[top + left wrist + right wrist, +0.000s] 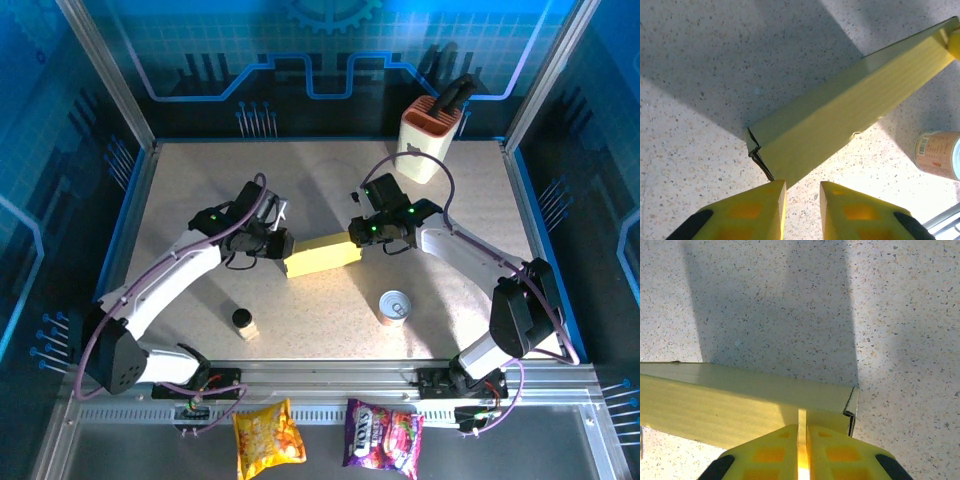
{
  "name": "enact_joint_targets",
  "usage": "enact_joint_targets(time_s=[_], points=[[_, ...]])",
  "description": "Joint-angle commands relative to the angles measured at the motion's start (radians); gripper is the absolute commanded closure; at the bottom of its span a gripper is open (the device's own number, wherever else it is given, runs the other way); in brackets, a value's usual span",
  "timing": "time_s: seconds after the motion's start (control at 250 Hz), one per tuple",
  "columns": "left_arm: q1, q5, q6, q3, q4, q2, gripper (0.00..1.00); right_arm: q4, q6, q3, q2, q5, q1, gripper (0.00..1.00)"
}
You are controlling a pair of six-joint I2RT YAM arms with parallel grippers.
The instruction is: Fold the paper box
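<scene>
One paper box (322, 254), inside hidden, right jaws pinching its end wall, left jaws parted, empty

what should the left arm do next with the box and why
Probably ease the left fingers forward onto the near end of the paper box and close on it. The right fingers pinch a thin wall at its other end, while the left ones stand slightly apart just short of the box, holding nothing.
</scene>
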Motion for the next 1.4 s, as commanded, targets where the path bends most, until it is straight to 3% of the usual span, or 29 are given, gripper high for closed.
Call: enact_joint_targets(time_s=[0.0, 0.48, 0.935, 1.151, 1.395], points=[[0.0, 0.005, -0.02, 0.028, -0.049, 0.029, 0.8, -0.107, 0.01, -0.012, 0.03, 0.02, -0.003, 0.86], [0.002, 0.021, -0.01, 0.033, -0.04, 0.064, 0.91, -0.111, 0.012, -0.01, 0.034, 0.023, 0.0, 0.86], [0.033, -0.073, 0.016, -0.034, -0.086, 0.165, 0.95, -0.119, 0.015, -0.016, 0.03, 0.015, 0.0, 0.86], [0.034, -0.06, 0.003, 0.049, -0.071, 0.087, 0.91, -0.132, 0.013, 0.053, 0.002, 0.0, 0.0, 0.83], [0.046, -0.025, -0.033, 0.115, -0.064, 0.08, 0.78, -0.163, -0.006, 0.14, -0.012, -0.039, -0.012, 0.7]])
